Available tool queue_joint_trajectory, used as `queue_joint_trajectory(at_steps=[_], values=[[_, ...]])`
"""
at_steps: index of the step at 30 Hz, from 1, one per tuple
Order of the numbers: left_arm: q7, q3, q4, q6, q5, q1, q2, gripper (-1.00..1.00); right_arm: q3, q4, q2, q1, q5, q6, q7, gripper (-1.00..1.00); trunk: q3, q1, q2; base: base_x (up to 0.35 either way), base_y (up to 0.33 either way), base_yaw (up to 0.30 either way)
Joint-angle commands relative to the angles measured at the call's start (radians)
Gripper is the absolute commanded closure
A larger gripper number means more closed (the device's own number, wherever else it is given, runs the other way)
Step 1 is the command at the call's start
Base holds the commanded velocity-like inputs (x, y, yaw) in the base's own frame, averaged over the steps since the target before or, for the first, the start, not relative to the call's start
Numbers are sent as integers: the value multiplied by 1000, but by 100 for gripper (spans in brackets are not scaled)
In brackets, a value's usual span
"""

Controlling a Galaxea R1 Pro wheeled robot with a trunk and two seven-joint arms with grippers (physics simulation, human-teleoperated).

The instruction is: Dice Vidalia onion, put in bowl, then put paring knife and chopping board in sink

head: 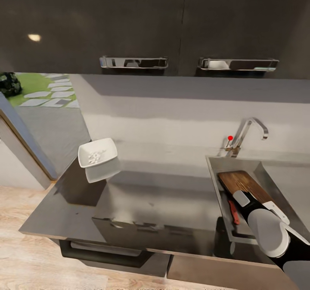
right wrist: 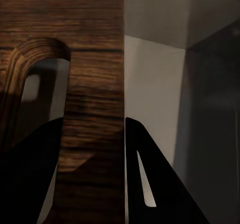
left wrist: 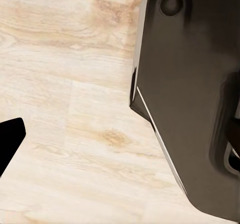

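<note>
We see dark upper cabinets (head: 129,18) with two chrome bar handles (head: 134,62) (head: 238,63). Grey backsplash wall (head: 172,109) below them. Light wood floor (head: 26,255) (left wrist: 75,84) at lower left. Beyond the doorway on the left: grass with pale stepping stones (head: 49,91) and a dark bush (head: 8,84). A light reflection (head: 34,37) shows on the cabinet front.

Board (head: 241,184): dark grained wood. Sink (head: 258,166): matt grey metal. Tap (head: 249,130): shiny chrome. Countertop (head: 142,195): smooth glossy grey. Floor (left wrist: 65,84): pale wood.
</note>
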Motion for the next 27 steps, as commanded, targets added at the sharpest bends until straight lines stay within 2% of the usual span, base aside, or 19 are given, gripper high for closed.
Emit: queue_joint_trajectory(at_steps=[1, 8, 20, 27], values=[[1, -3, -2, -1, 9, 0, 1, -100, 4, 0, -1, -1, -10, -9, -1, 100, -3, 1, -2, 0, 0, 63], [1, -3, -2, -1, 9, 1, 0, -100, 3, 0, -7, 0, -10, -10, 0, 100, -14, 1, -2, 99, 0, 7], [1, -3, 4, -1, 9, 0, 0, -100, 3, -1, -8, 1, -10, -10, 2, 100, -31, 1, -2, 6, 0, -167], [1, -3, 5, -1, 9, 0, 0, -100, 3, -1, -6, 0, -10, -11, 5, 100, -42, 1, -2, 0, 0, 60]])
